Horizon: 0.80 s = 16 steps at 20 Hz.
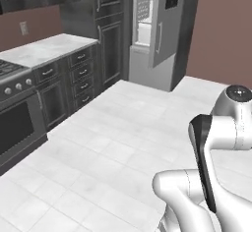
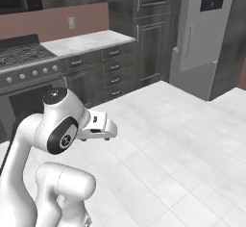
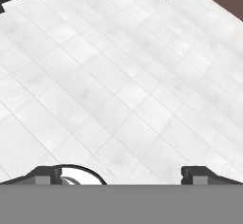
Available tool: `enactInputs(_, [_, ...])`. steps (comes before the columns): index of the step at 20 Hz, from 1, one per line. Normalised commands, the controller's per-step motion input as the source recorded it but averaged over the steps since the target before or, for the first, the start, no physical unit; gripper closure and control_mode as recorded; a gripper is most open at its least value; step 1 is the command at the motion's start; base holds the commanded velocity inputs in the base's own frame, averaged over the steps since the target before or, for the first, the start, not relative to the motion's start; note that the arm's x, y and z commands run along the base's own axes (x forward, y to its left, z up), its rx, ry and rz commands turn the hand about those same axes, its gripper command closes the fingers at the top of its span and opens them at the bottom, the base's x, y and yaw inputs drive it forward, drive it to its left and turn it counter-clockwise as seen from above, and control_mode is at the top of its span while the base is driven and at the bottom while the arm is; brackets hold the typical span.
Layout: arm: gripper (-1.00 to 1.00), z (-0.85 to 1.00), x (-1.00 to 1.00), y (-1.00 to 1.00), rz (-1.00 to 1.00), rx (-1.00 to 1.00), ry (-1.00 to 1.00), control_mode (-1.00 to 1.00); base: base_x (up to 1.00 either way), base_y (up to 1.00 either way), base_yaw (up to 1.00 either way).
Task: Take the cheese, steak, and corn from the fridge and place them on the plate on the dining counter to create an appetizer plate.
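The fridge [image 1: 152, 64] stands far across the floor, a tall grey steel cabinet. Its upper door [image 1: 166, 24] hangs open on a white interior with shelves [image 1: 144, 10]. From the right base view the fridge [image 2: 204, 38] shows its steel front with a dark panel. What lies on the shelves is too small to tell. The cheese, steak, corn, plate and dining counter are out of view. My gripper [image 3: 126, 175] points down at bare floor tiles, open, with its two dark fingertips [image 3: 47, 174] far apart and nothing between them. The arm is folded close over the base.
A white tiled floor [image 1: 113, 137] stretches from the base to the fridge. Along the left run a stove [image 1: 10, 78] and a marble-topped counter [image 1: 49, 49] with dark drawers. Tall dark wood-grain cabinets [image 1: 110, 34] stand beside the fridge.
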Motion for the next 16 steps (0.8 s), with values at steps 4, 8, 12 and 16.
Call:
enactInputs(4, [-1.00,0.00,0.00,0.00,0.00,0.00,0.00,1.00,1.00,0.10,-0.07])
enactInputs(8, [-1.00,0.00,0.00,0.00,0.00,0.00,0.00,1.00,1.00,0.15,-0.09])
enactInputs(12, [-1.00,0.00,0.00,0.00,0.00,0.00,0.00,1.00,1.00,0.28,-0.09])
enactInputs(16, [-1.00,0.00,0.00,0.00,0.00,0.00,0.00,1.00,1.00,0.31,-0.10])
